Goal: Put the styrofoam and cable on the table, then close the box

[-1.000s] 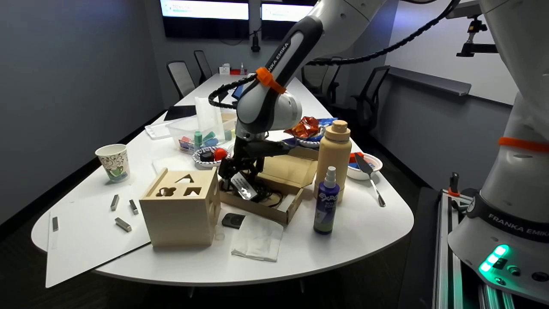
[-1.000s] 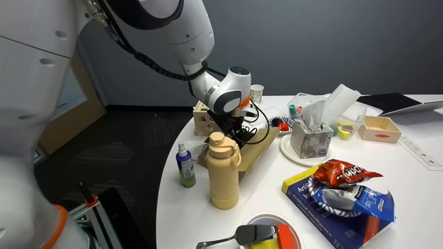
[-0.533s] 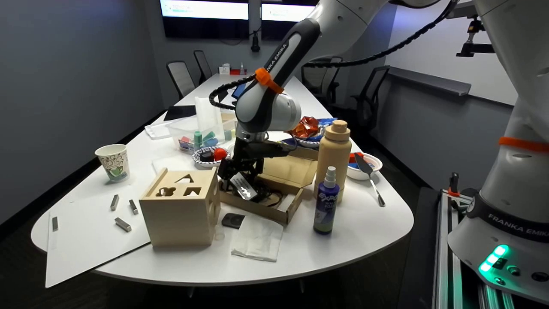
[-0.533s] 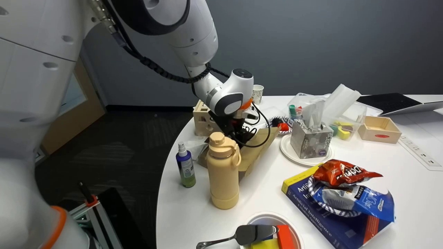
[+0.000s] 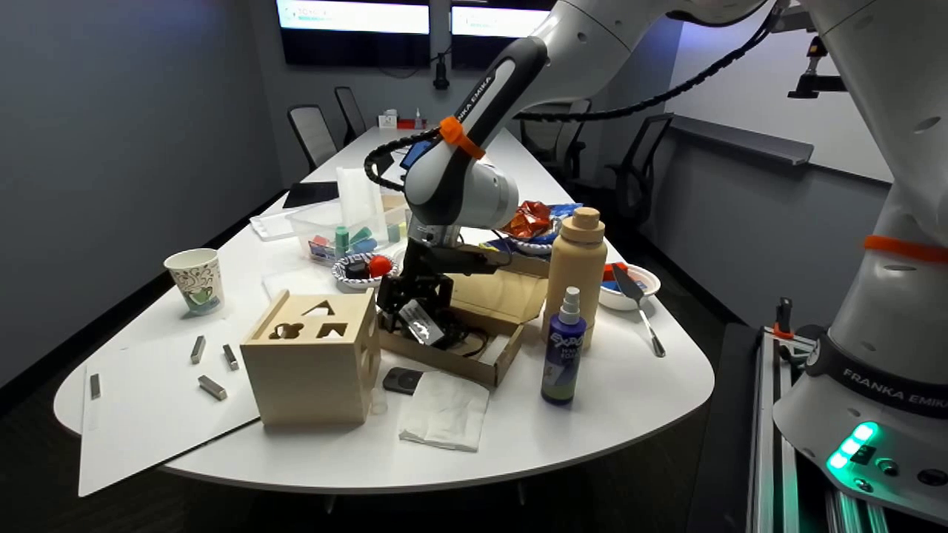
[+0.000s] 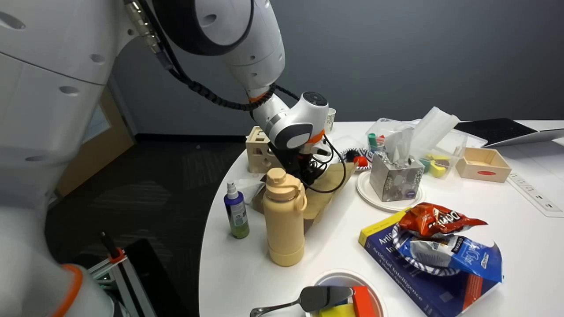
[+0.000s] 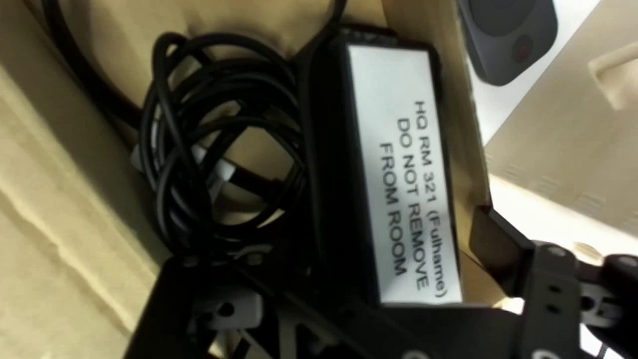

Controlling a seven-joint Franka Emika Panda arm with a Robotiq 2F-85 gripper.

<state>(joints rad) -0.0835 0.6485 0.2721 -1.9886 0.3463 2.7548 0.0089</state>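
Observation:
The tan cardboard box [image 5: 452, 362] lies on the white table [image 5: 592, 437] with its lid flap [image 6: 328, 193] raised. Inside it, the cable [image 7: 167, 144] is coiled beside a black power adapter [image 7: 329, 164] bearing a white label. My gripper [image 7: 349, 252] reaches into the box, its jaws spread wide to either side of the adapter and coil. The right fingertip [image 7: 498, 244] stands at the box wall, apart from the adapter; the left one is lost in shadow. A pale strip [image 5: 500, 348] shows at the box's end; whether it is the styrofoam, I cannot tell.
Close around the box are a wooden cube [image 5: 311, 370], a tan bottle [image 6: 284, 229], a spray bottle [image 5: 564, 355], a folded napkin [image 5: 444, 414] and a dark flat gadget [image 5: 402, 380]. A basket [image 5: 344, 277] and tissue box [image 6: 394, 178] stand behind.
In an exterior view, the wrist has drifted slightly right and down, and the upper arm links have swung a little. The box and adapter look unmoved.

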